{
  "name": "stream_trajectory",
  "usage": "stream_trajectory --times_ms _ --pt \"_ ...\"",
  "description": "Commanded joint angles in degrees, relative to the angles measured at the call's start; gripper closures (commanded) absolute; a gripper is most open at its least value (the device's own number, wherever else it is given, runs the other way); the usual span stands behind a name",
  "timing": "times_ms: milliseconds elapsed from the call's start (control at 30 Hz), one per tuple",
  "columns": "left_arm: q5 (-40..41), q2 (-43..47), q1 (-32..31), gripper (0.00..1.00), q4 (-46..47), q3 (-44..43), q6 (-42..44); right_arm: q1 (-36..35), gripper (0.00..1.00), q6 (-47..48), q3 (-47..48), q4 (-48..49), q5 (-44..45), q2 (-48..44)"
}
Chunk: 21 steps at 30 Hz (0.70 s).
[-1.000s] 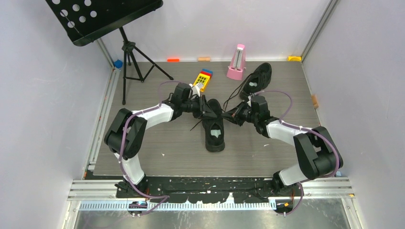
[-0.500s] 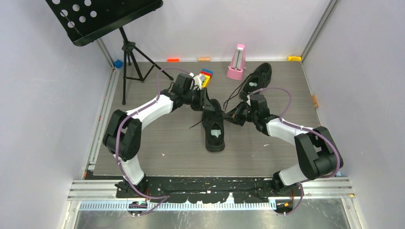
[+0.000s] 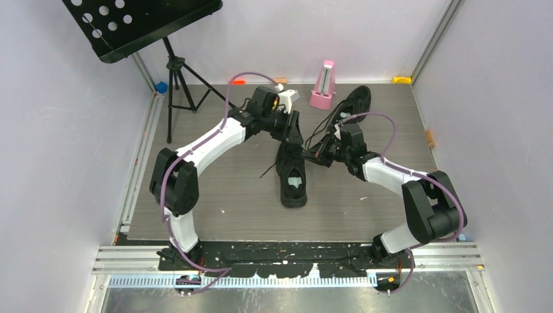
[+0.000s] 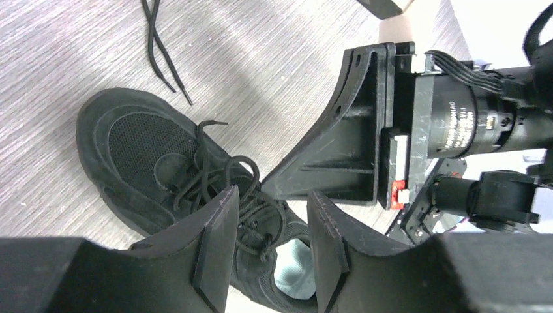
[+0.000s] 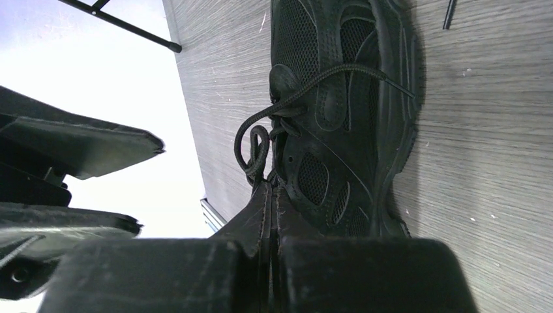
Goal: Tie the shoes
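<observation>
One black shoe (image 3: 292, 176) lies mid-table, toe away from the bases, its pale insole patch showing. The second shoe (image 3: 353, 106) lies at the back right, its laces loose. My left gripper (image 3: 293, 134) hovers open and empty above the near shoe's toe. In the left wrist view (image 4: 270, 195) its jaws frame the shoe's lace loops (image 4: 222, 176). My right gripper (image 3: 317, 155) sits at that shoe's right side. In the right wrist view (image 5: 270, 190) it is shut on a lace loop (image 5: 253, 147) of the near shoe (image 5: 345, 117).
A black music stand (image 3: 147, 26) on a tripod (image 3: 182, 85) stands at the back left. A pink metronome (image 3: 323, 85) stands at the back, next to the far shoe. Small coloured blocks (image 3: 236, 81) line the back edge. A loose lace end (image 3: 266, 171) trails left of the near shoe.
My left gripper has risen above the near shoe's laces and moved back a little, now covering most of the coloured toy. My right gripper has stayed shut at the shoe's right side, shifting slightly.
</observation>
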State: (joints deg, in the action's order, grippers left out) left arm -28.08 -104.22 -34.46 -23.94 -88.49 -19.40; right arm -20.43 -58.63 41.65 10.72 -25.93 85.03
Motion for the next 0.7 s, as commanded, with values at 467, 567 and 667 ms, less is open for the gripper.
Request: stream_trajectory --times_ms 467,567,667 --pt "13.3 -9.0 -5.2 0.49 -11.7 -11.9 9.3 -0.9 1.0 1.8 3.2 0.3 -1.3 0.6" --pt "14.8 -8.4 -5.2 0.5 -11.2 -11.6 9.2 -0.9 1.0 1.9 3.3 0.2 -1.2 0.6" --pt "16.2 -8.1 -4.8 0.55 -11.4 -11.8 8.6 -0.9 1.0 2.1 3.3 0.1 -1.2 0.6"
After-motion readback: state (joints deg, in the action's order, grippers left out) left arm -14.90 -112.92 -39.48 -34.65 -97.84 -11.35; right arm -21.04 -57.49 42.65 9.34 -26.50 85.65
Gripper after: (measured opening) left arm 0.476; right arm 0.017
